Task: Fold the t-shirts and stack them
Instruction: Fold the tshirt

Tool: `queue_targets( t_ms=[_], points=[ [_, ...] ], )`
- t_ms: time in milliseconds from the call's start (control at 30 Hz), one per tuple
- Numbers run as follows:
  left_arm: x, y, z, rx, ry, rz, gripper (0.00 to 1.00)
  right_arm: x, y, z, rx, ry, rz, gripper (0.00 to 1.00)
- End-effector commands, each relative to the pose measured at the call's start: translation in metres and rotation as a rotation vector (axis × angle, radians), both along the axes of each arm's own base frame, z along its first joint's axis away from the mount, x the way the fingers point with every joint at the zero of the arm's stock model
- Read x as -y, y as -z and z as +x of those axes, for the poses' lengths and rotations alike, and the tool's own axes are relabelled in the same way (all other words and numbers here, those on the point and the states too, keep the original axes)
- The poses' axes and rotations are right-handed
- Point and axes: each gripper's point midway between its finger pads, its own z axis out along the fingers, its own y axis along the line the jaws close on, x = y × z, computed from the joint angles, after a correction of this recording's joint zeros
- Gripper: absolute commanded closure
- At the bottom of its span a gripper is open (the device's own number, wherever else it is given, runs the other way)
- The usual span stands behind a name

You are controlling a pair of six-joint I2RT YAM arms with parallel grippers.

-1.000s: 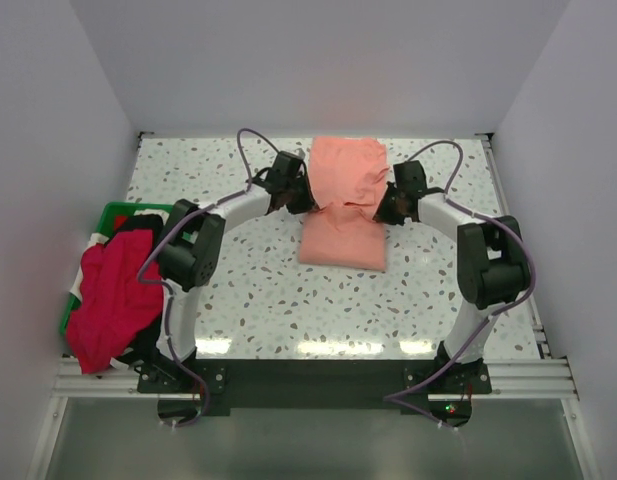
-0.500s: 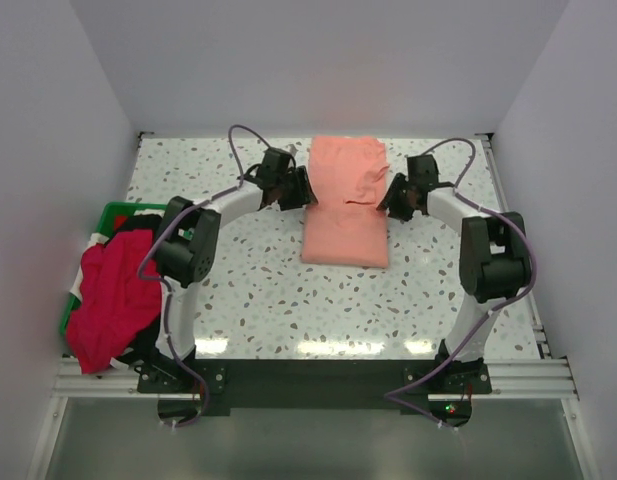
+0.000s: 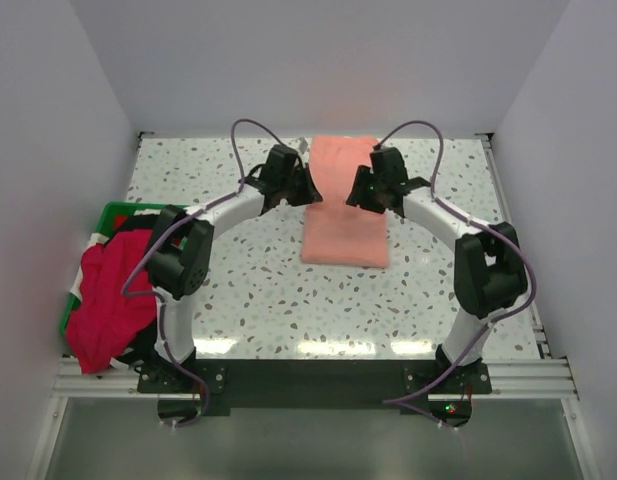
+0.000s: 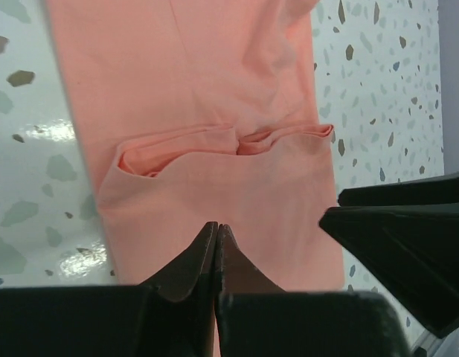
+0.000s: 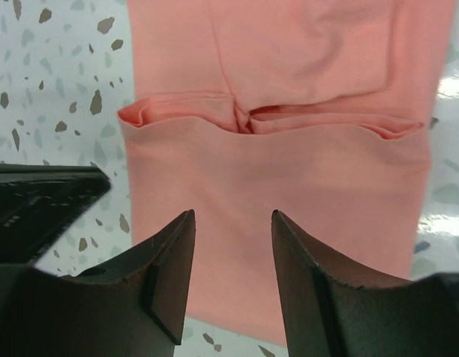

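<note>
Swung inward, left end effector (image 4: pixel 216 227) clenched empty and right end effector (image 5: pixel 233 217) released hover above the soft salmon-pink t-shirt (image 3: pixel 343 228), folded rectangular on speckled counter (image 3: pixel 248 285).

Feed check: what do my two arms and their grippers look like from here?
The left arm and right arm have white links with bulky black joints, each trailed by a looping purple-grey cable. The left gripper and right gripper have dark, wedge-shaped fingers tapering to tips.
</note>
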Motion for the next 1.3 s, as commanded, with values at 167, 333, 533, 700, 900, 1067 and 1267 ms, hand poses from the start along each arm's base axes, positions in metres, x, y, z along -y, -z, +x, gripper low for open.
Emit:
queue_targets(
  t_ms=[167,333,533,700,900,1067,1267],
  points=[
    [0.018,0.029,0.030,0.015,0.028,0.013,0.99,-0.019,0.041,0.037,-0.049,-0.060,-0.066,0.55],
    [0.004,0.069,0.042,-0.055,-0.015,0.046,1.00,-0.012,0.066,0.048,-0.102,-0.036,-0.097,0.56],
    [-0.012,0.098,0.034,-0.118,-0.051,0.061,1.00,0.012,0.072,0.046,-0.135,0.026,-0.039,0.56],
    [-0.017,0.104,0.030,-0.138,-0.063,0.066,1.00,0.030,0.072,0.043,-0.157,0.055,0.077,0.56],
    [-0.016,0.101,0.031,-0.136,-0.059,0.050,1.00,0.052,0.077,0.047,-0.177,0.075,0.130,0.56],
    [-0.015,0.090,0.035,-0.119,-0.052,0.036,1.00,0.056,0.074,0.050,-0.171,0.061,0.165,0.56],
    [-0.002,0.026,0.048,0.010,0.004,-0.061,0.89,0.061,0.030,0.055,-0.079,0.056,0.148,0.55]
  ],
)
